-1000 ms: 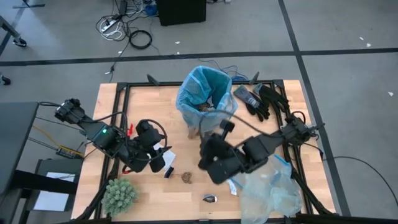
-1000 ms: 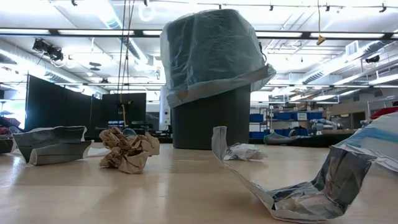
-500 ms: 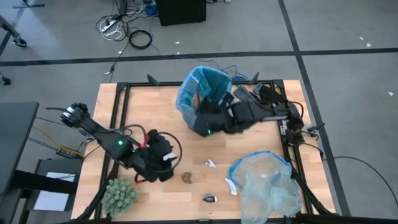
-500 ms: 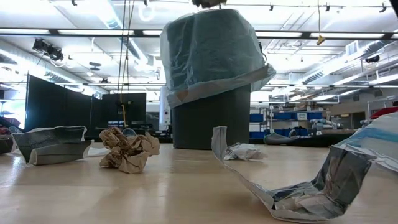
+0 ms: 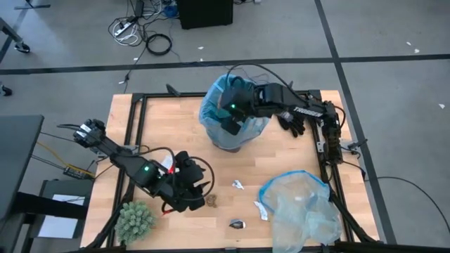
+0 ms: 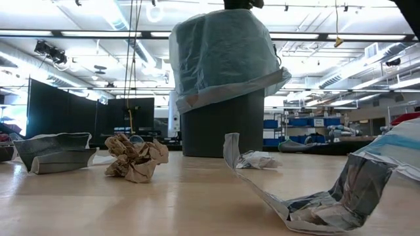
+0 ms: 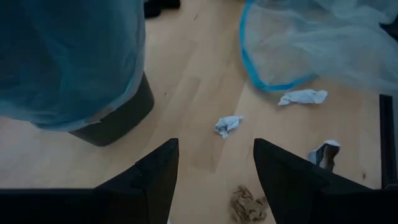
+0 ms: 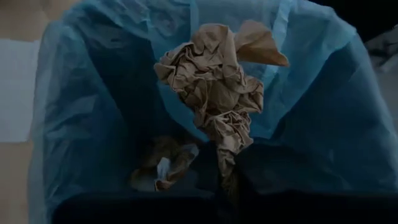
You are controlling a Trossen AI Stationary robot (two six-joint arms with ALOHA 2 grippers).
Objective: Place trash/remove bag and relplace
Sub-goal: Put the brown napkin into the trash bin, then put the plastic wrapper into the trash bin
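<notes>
Wooden bench (image 5: pixel 162 119): along its near part scraps of trash (image 5: pixel 211 200) lie beside the left gripper (image 5: pixel 188 188), whose jaws stand apart and empty. Farther back, the right gripper (image 5: pixel 228 121) hangs over the bin lined with the blue bag (image 5: pixel 211 109). A crumpled brown paper wad (image 8: pixel 217 93) sits at its jaws above the bag's mouth; whether it is gripped cannot be told.

Crinkly plastic bag (image 8: pixel 81 93); crumpled paper wad (image 8: pixel 217 93)
</notes>
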